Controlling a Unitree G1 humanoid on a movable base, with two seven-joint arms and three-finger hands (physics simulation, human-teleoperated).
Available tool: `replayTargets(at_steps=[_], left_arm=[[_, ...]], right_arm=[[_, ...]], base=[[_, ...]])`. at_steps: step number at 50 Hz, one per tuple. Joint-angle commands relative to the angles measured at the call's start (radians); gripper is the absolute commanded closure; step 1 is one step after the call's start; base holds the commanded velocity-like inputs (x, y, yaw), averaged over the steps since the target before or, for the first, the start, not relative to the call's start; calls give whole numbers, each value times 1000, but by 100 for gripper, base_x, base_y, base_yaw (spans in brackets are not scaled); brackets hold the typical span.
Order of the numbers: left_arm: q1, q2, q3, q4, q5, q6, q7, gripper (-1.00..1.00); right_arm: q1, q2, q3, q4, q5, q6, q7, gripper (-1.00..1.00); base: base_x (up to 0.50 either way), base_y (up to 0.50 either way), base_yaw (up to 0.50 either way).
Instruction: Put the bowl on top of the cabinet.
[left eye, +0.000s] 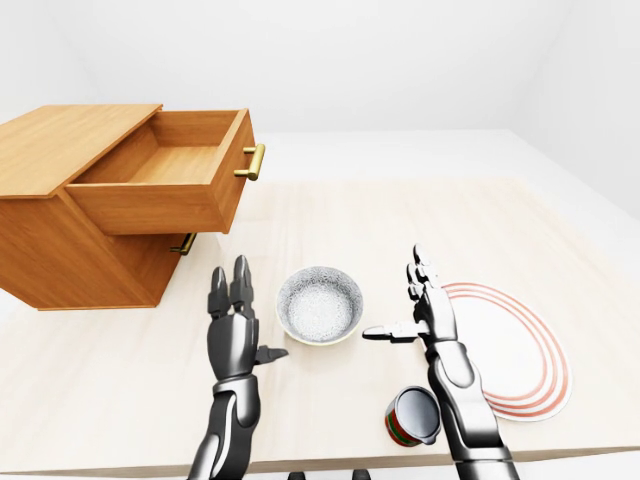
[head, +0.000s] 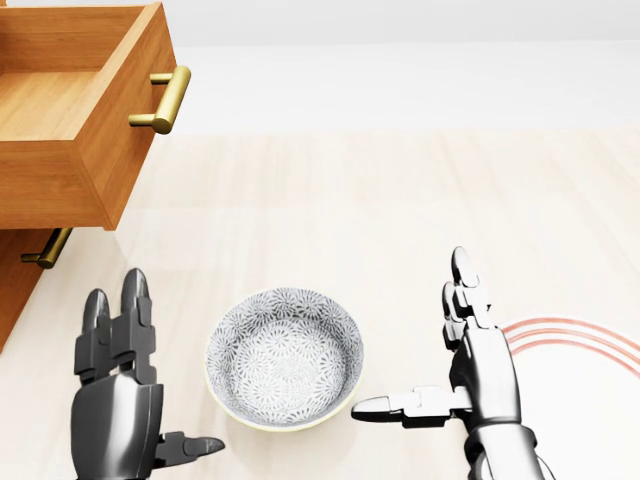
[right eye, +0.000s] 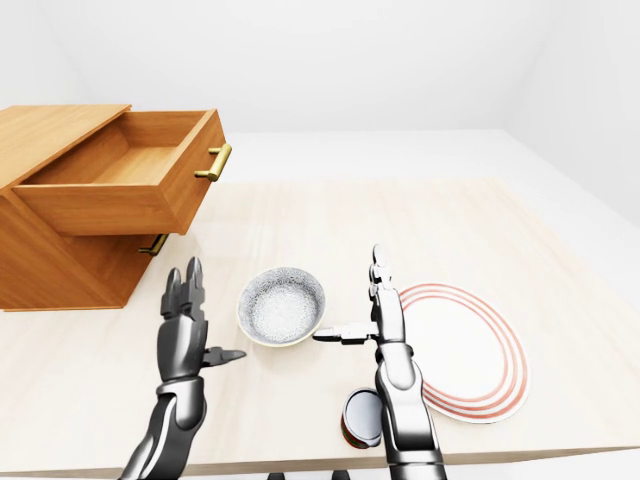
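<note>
Sitting upright on the pale table (left eye: 330, 215), one patterned bowl (head: 285, 357) is lying between two robot hands, neither touching it. The left hand (head: 118, 392) is standing at the bowl's nine o'clock, fingers spread and empty; the right hand (head: 470, 368) is at three o'clock, also spread, its thumb pointing toward the rim. One wooden cabinet (left eye: 75, 215) is standing at ten o'clock, its top drawer (left eye: 170, 170) hanging open. One red-ringed plate (left eye: 515, 345) and one red-banded cup (left eye: 412, 416), standing upright, are at the bowl's four o'clock.

Table (left eye: 420, 215) – cabinet (left eye: 60, 220), bowl (left eye: 320, 305), plate (left eye: 515, 350), cup (left eye: 413, 416)
</note>
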Motion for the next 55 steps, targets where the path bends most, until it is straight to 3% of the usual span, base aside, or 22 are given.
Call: replayTargets(at_steps=[1, 9, 24, 37, 38, 55], left_arm=[[27, 17, -54, 38, 211, 0, 0, -100], [45, 19, -103, 24, 287, 0, 0, -100], [-7, 6, -188, 157, 382, 0, 0, -100], [-77, -6, -209, 309, 454, 0, 0, -100], [-99, -1, -212, 347, 461, 0, 0, 95], [-97, -5, -208, 350, 477, 0, 0, 94]], right_arm=[[-7, 1, 3, 14, -3, -4, -1, -100], [-3, 1, 5, 11, -4, -5, -1, -100], [-9, 4, 15, 27, -16, -15, -4, -100], [-12, 4, 18, 33, -20, -17, -3, -100], [-10, 5, 24, 35, -25, -23, 0, -100], [-13, 6, 25, 40, -27, -25, 2, -100]], base=[[0, 0, 0], [0, 0, 0], [0, 0, 0], [0, 0, 0], [0, 0, 0], [0, 0, 0]])
